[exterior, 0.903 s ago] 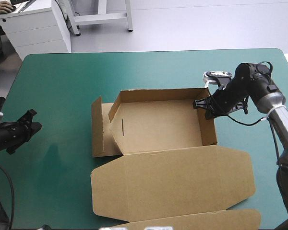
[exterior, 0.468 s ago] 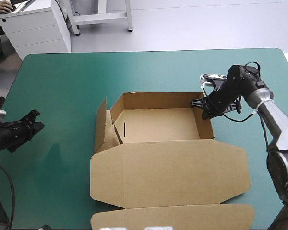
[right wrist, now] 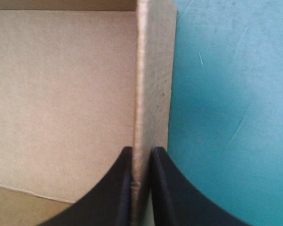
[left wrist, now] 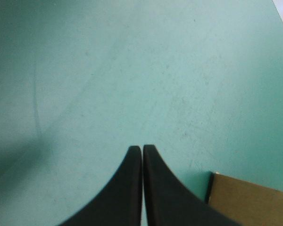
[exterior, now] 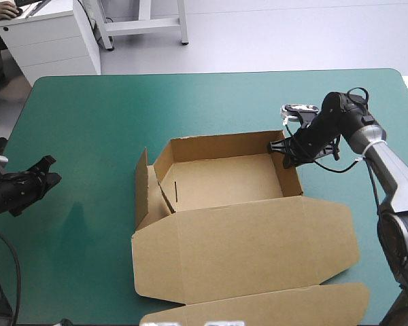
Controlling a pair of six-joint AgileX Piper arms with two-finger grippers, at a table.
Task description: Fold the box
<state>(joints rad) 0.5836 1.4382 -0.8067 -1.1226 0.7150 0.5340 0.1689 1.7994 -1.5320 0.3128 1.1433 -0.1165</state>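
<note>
Box (exterior: 224, 180) sat centre frame, tray open. Right gripper (exterior: 283, 151) pinched its right wall (right wrist: 151, 70), which ran straight ahead of it. Left gripper (exterior: 46, 175) closed empty, far left, well apart.

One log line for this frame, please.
right gripper: shut on box, right wall | left gripper: shut, over teal-green cover, off box | lid: flat

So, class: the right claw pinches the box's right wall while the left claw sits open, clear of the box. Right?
No: the left claw is shut, not open; the left wrist view shows its fingers meeting in a point. The right claw does pinch the box's right wall.
</note>
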